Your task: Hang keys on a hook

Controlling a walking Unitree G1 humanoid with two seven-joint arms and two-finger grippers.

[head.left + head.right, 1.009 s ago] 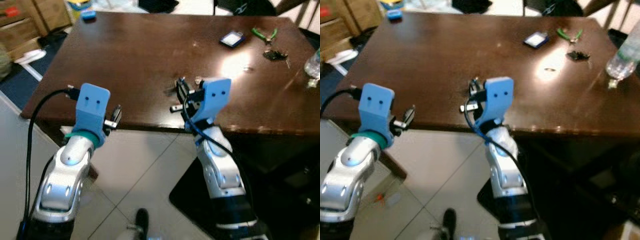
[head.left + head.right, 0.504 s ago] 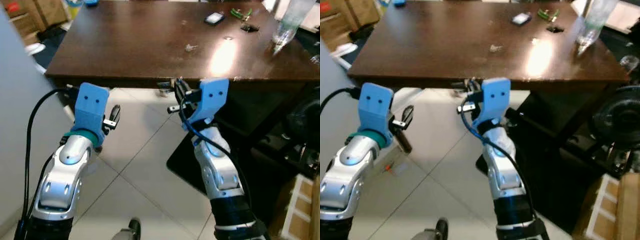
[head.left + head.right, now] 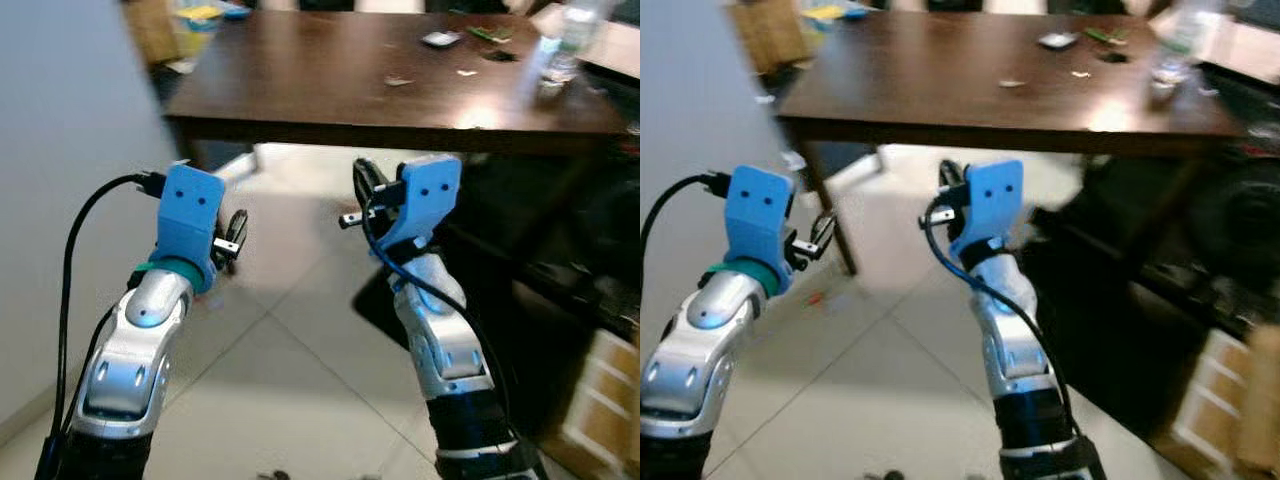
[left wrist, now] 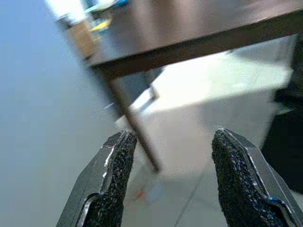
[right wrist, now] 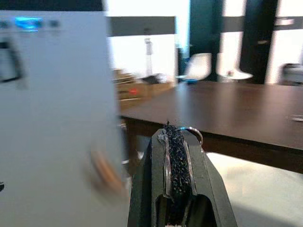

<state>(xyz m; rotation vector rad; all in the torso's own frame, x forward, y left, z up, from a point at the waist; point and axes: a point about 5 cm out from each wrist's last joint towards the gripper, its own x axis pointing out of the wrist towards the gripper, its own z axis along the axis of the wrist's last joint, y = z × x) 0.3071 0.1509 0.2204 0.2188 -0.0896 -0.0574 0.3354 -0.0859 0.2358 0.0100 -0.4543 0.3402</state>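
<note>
Gripping a metal key ring [image 5: 191, 133] between closed fingers, right gripper [image 5: 176, 156] is raised off the dark table's [image 3: 330, 75] near edge; left gripper [image 4: 175, 184] spread apart, empty, over floor tiles [image 3: 290, 360]

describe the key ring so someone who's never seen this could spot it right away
Start at the dark brown table, then come forward to the right gripper, raised before it with its black fingers pressed shut. The key ring is the thin silver loop poking out beside their tips, the one bright metal thing there.
</note>
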